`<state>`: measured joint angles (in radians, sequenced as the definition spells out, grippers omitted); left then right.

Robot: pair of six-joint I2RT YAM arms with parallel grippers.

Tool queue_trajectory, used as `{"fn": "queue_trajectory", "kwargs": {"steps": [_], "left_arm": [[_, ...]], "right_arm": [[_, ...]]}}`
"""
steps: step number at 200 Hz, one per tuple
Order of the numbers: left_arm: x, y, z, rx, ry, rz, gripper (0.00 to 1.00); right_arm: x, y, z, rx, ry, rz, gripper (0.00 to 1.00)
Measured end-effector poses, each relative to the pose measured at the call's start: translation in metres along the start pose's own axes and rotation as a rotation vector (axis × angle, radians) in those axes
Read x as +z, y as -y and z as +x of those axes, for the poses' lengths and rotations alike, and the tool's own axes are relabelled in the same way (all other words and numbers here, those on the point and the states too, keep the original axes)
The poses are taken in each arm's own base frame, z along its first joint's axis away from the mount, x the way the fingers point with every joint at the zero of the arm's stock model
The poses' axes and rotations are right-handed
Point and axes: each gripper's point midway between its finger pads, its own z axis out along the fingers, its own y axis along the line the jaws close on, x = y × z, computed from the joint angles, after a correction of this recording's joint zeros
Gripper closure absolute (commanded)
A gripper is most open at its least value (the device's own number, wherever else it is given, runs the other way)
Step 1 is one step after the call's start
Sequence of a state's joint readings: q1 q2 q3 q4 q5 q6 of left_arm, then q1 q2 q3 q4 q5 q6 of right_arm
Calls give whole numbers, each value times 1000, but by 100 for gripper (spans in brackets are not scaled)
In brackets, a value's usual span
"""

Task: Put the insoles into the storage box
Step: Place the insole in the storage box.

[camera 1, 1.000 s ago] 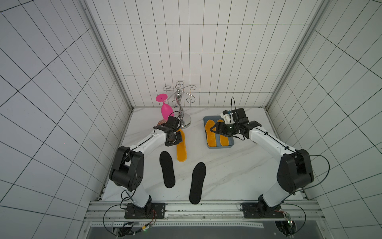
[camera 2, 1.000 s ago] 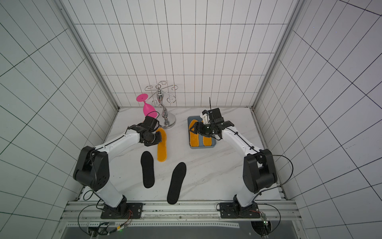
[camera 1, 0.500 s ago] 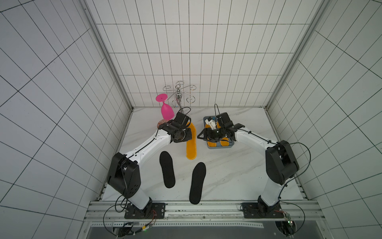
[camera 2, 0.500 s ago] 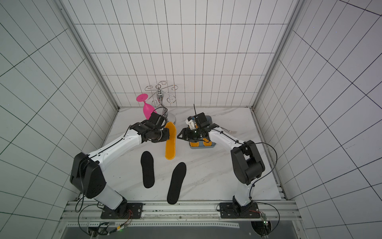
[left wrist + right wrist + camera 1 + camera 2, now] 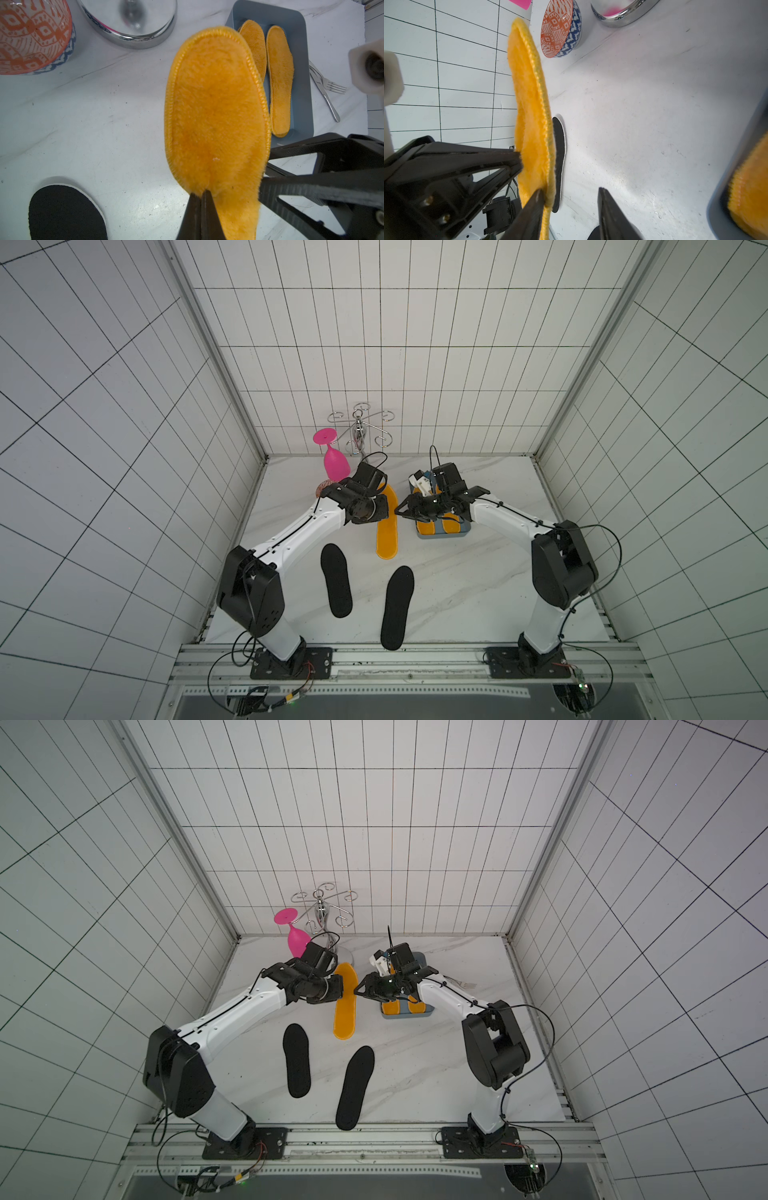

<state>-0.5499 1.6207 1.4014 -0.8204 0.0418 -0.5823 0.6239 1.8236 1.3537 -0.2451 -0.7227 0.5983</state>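
Observation:
My left gripper is shut on the left edge of a fuzzy orange insole, near its middle, held above the table between the arms. My right gripper is open at that insole's edge. One finger touches the insole and the other stands apart over bare table. The blue-grey storage box holds two orange insoles side by side. Two black insoles lie on the table nearer the front.
A pink wine glass and a chrome wire rack stand at the back wall. A patterned orange and blue bowl sits behind the left arm. A fork lies right of the box.
The left arm carried the orange insole up and to the right, towards the box. The right gripper left the box, moved left to the insole, and its jaws narrowed.

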Motion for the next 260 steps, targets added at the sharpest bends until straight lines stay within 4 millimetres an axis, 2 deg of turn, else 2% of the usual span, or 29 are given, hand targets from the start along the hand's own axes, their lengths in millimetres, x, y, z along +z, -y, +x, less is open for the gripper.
{"fn": "queue_trajectory", "kwargs": {"steps": [24,92,104,125,144,169,194,230,260], "left_arm": [[0,-1,1,0,-5,-3,100],[-3,-2,-1,-24,-25,37,100],[-4,0,0,-19,-28,50,100],[-8,3,0,-12,-30,68,100],[-10,3,-1,-13,-26,80,90],[-18,-1,-3,-42,-13,124,66],[-32,-7,-8,-78,21,207,50],[-63,-7,-18,-132,91,408,48],[-80,4,-15,-145,103,574,47]], "right_arm": [[1,-3,0,9,-4,-19,69],[3,-27,-5,-27,2,-120,72],[3,-30,-4,-30,-2,-135,77],[4,-35,-3,-28,-7,-150,92],[4,-36,-3,-28,-7,-158,100],[3,-39,-3,-34,-8,-168,100],[-3,-45,-4,-43,-3,-183,100],[-26,-64,-9,-85,41,-250,100],[-42,-77,-14,-99,76,-313,100]]}}
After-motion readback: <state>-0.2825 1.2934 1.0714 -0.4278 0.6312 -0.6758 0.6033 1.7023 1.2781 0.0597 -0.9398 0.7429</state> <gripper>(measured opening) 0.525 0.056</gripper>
